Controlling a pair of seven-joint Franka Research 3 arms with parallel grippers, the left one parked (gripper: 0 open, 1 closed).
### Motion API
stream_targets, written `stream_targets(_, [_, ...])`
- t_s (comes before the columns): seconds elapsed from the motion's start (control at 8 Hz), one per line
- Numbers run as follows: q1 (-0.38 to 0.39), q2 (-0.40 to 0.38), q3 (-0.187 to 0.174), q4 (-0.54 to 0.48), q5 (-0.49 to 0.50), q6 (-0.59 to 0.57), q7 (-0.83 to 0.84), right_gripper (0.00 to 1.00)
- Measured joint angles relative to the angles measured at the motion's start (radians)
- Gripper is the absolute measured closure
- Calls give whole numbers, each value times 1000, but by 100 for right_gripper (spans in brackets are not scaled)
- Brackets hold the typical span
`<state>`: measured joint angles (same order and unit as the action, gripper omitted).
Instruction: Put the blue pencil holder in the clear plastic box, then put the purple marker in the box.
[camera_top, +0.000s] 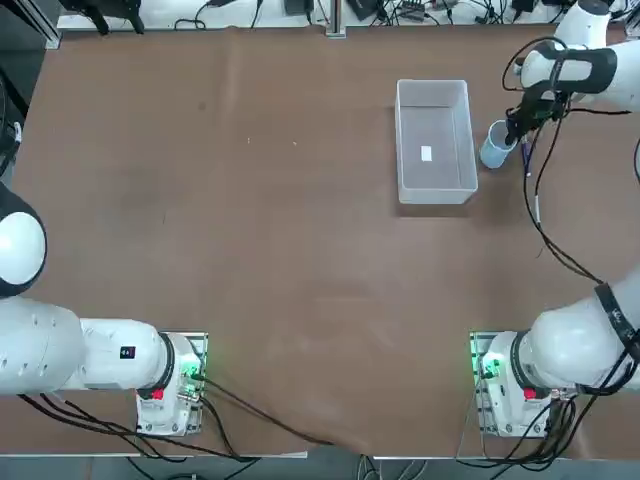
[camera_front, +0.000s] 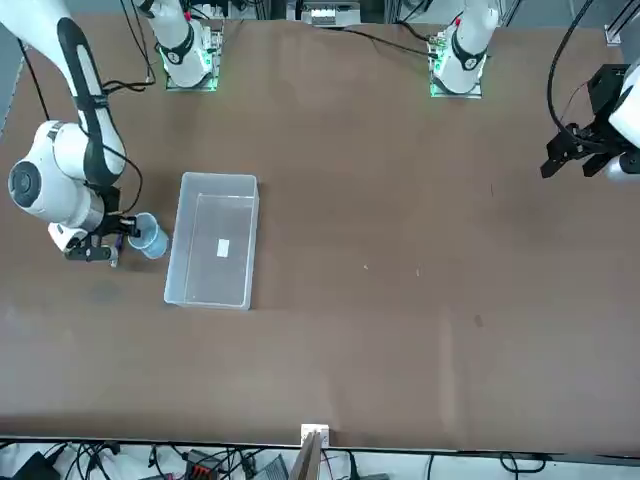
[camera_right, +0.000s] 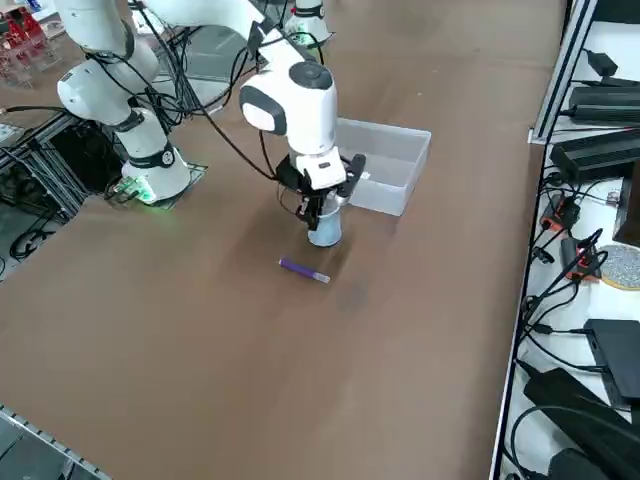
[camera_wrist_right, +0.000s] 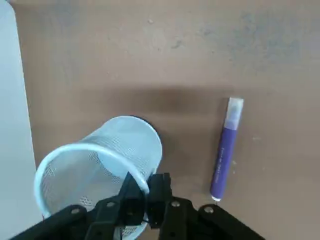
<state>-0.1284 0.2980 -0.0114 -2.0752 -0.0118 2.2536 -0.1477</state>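
Note:
The blue pencil holder (camera_wrist_right: 100, 160), a pale-blue mesh cup, stands on the brown table just right of the clear plastic box (camera_top: 433, 190), tipped slightly. My right gripper (camera_wrist_right: 145, 192) is shut on the cup's rim, one finger inside and one outside. The same grip shows in the right side view, with the gripper (camera_right: 318, 212) above the cup (camera_right: 326, 233). The purple marker (camera_wrist_right: 225, 150) lies flat on the table beside the cup, apart from it; it also shows in the right side view (camera_right: 303, 269). The box (camera_front: 172, 260) holds only a small white label.
My right arm's cable hangs over the table between its base and wrist. Cables, power strips and other gear lie on a ledge (camera_right: 600, 200) beyond the table's far edge. The two arm bases (camera_top: 500, 385) stand at the near edge.

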Motion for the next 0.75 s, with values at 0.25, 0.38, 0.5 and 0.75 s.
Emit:
stream_targets(0.25, [-15,-66,-2,88,1,-167,-19,94])
stream_targets(0.38, [-15,-96,-1,153,25,-269,-18,94])
stream_targets(0.5, [-11,-116,5,219,93,-355,-6,94])
stream_targets(0.75, [46,-125,17,271,188,-413,59,94])
